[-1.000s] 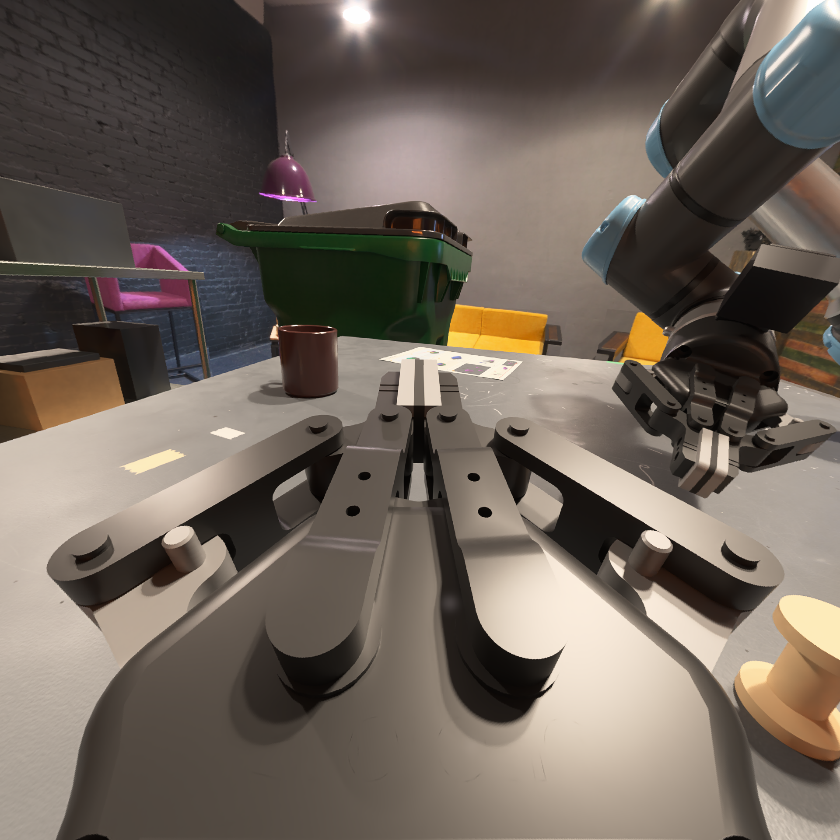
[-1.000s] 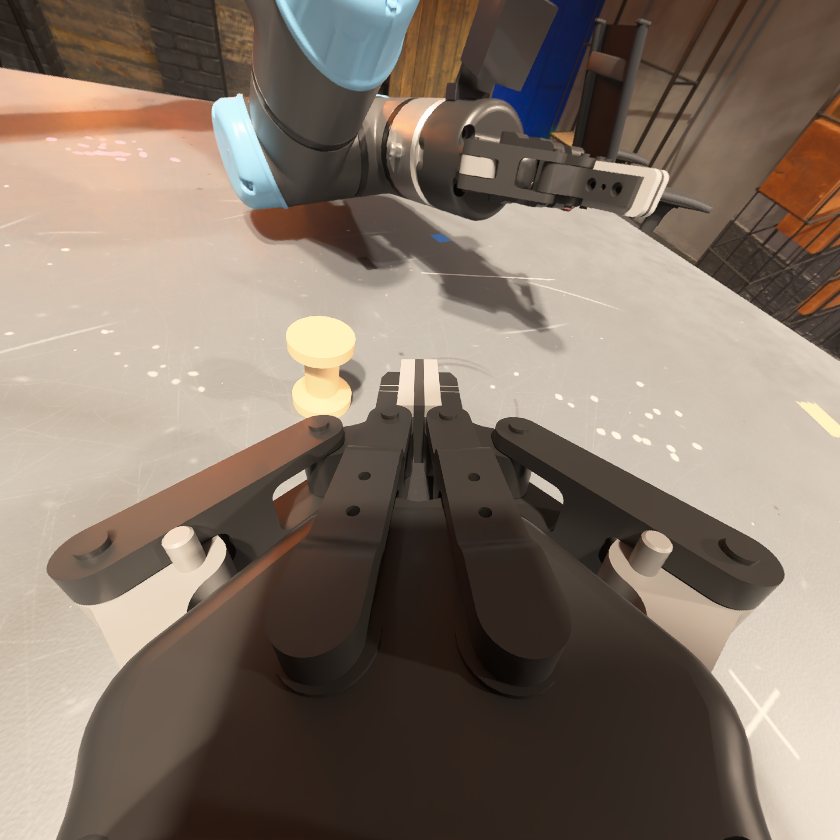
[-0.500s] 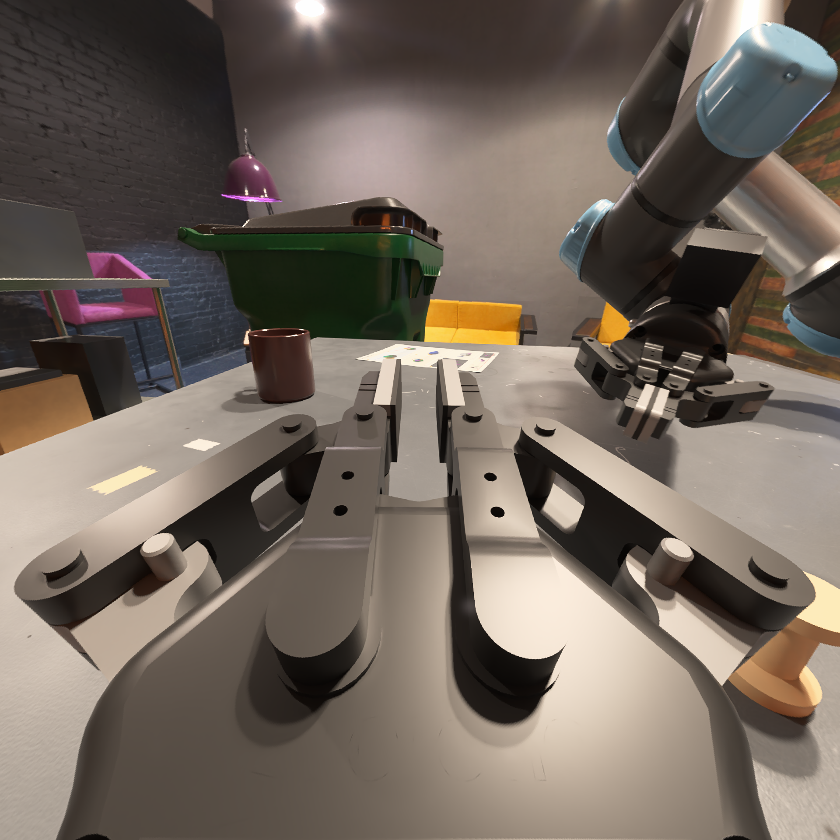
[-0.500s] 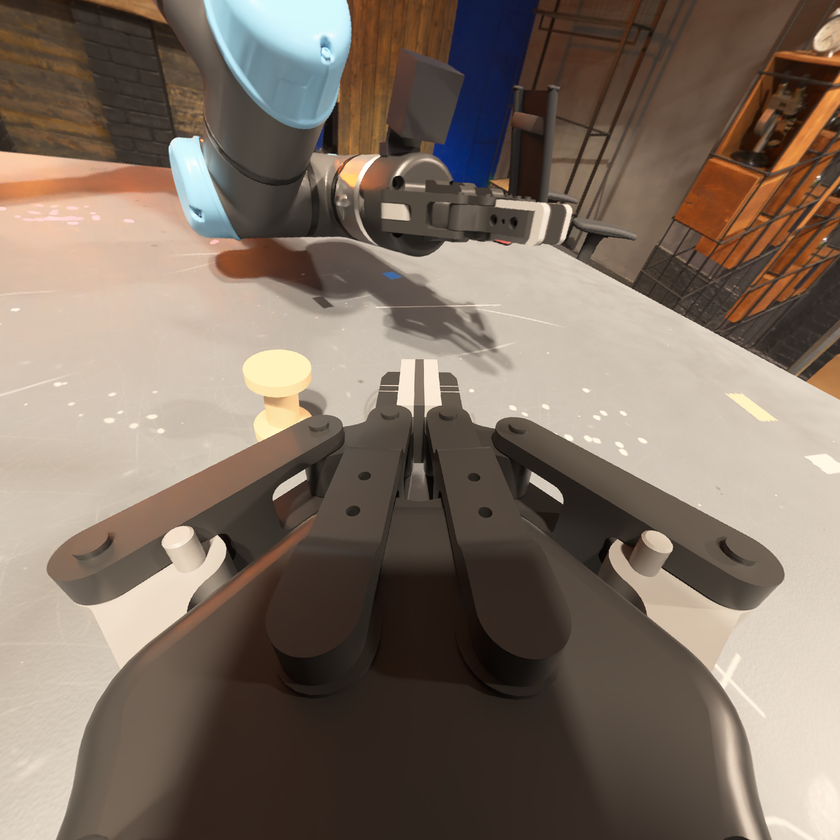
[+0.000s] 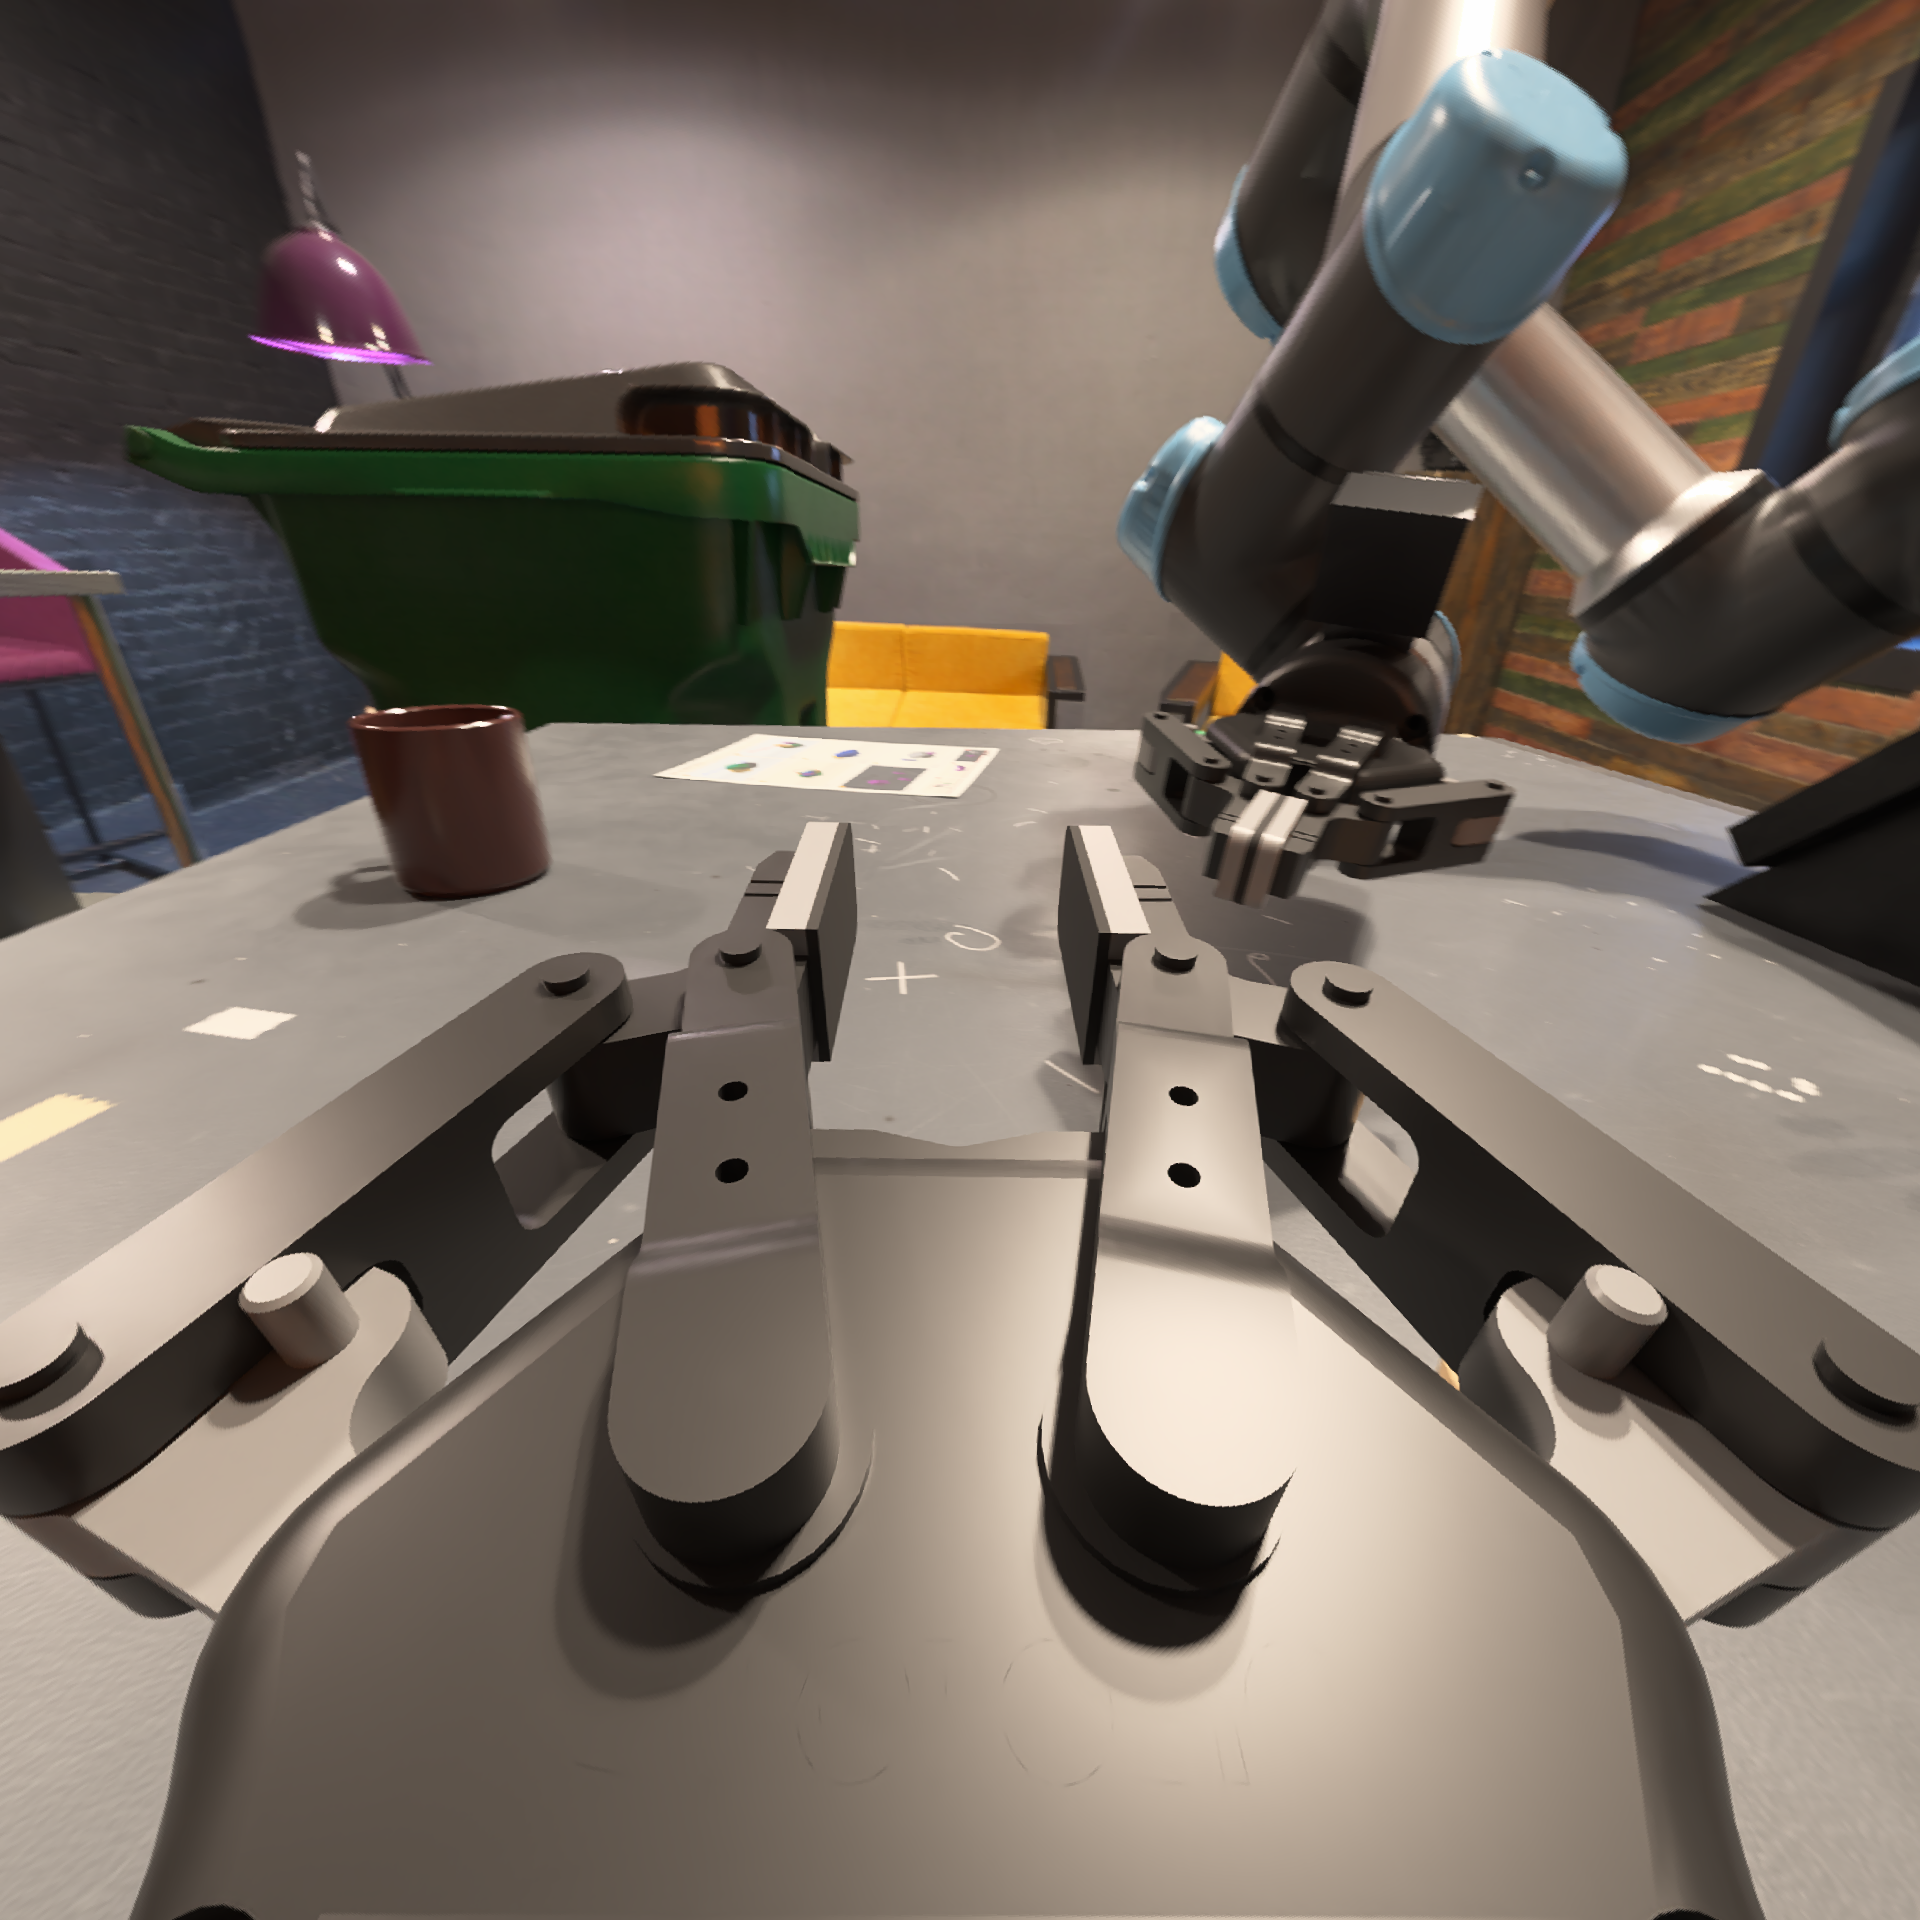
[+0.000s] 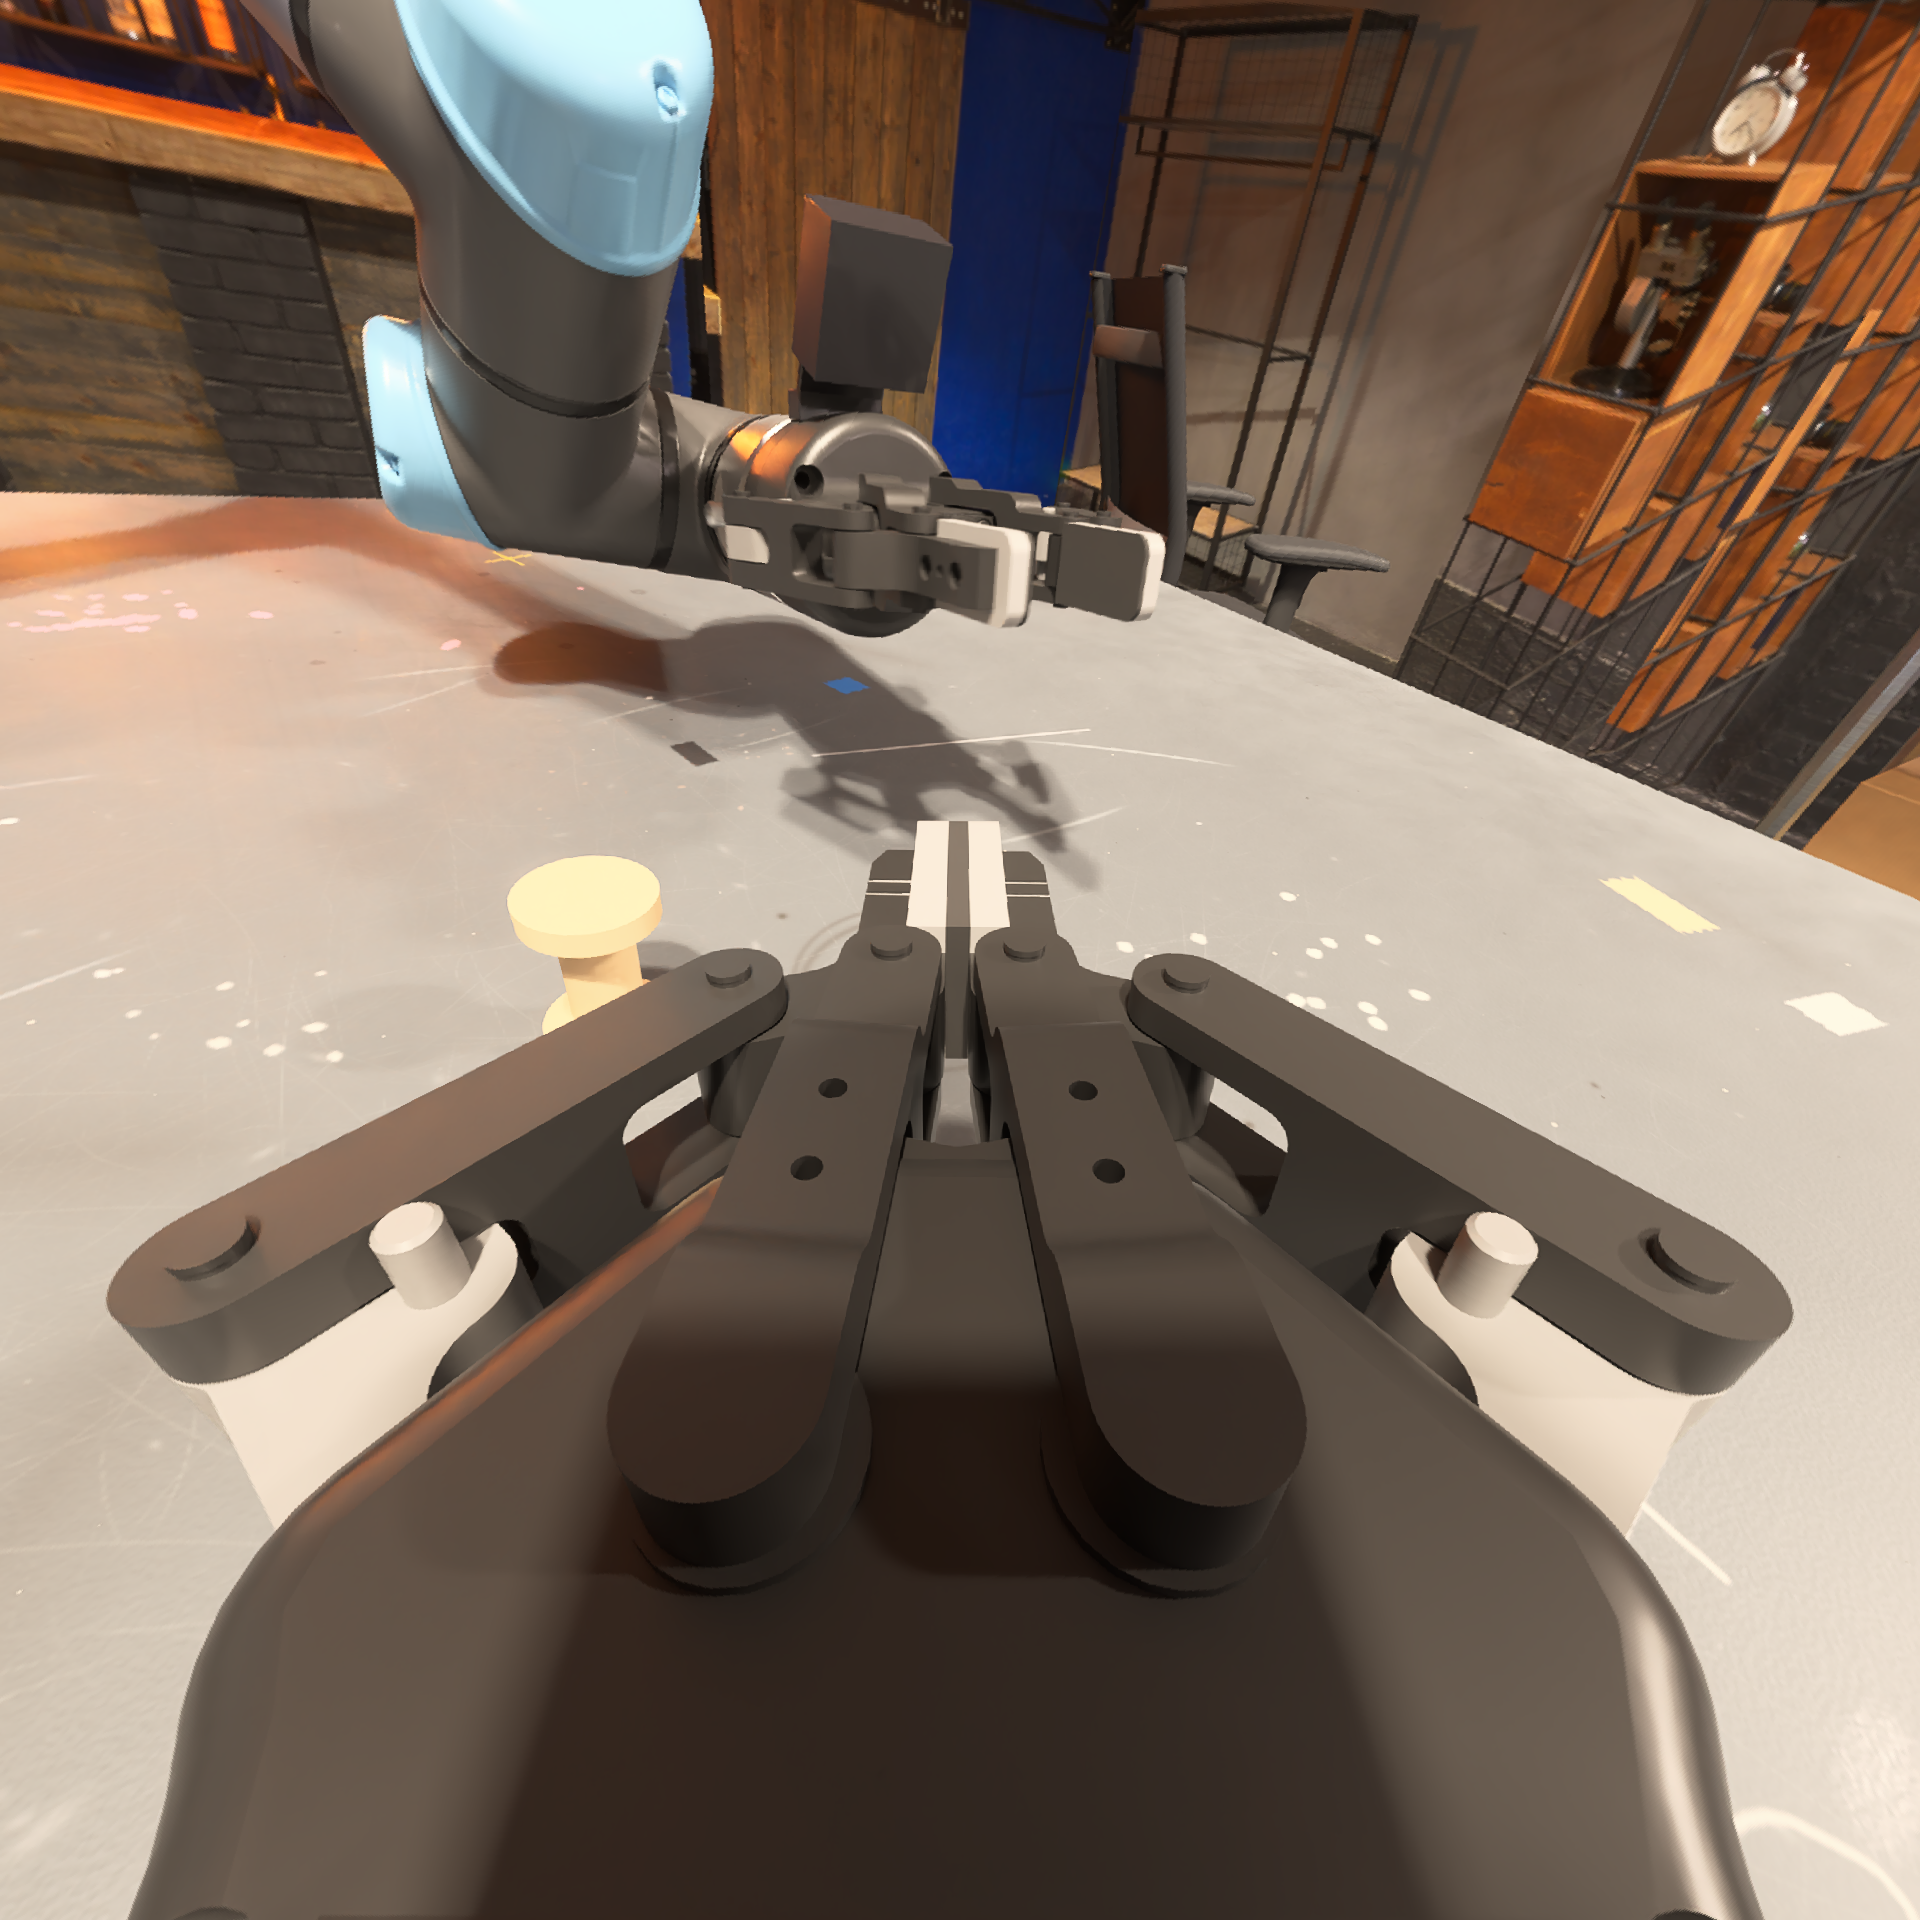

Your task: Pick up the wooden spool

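The wooden spool (image 6: pixel 585 930) is pale, stands upright on the grey table (image 6: pixel 312 831), and shows only in the right wrist view, just left of my right gripper and partly hidden by its linkage. My right gripper (image 6: pixel 958 873) is shut and empty, low over the table; it also shows in the left wrist view (image 5: pixel 1259 860). My left gripper (image 5: pixel 958 883) is open and empty, held above the table; in the right wrist view it (image 6: pixel 1070 569) hovers beyond the spool. The spool is out of sight in the left wrist view.
A brown mug (image 5: pixel 449 798) stands at the table's left. A printed sheet (image 5: pixel 831 767) lies at the far edge. A green bin (image 5: pixel 540 566) and yellow sofa (image 5: pixel 935 673) stand beyond. A dark slanted object (image 5: pixel 1839 831) sits at the right.
My left gripper has opened from shut and swung so the spool left its view. My right gripper stayed shut and drew back a little, the spool now partly behind its linkage.
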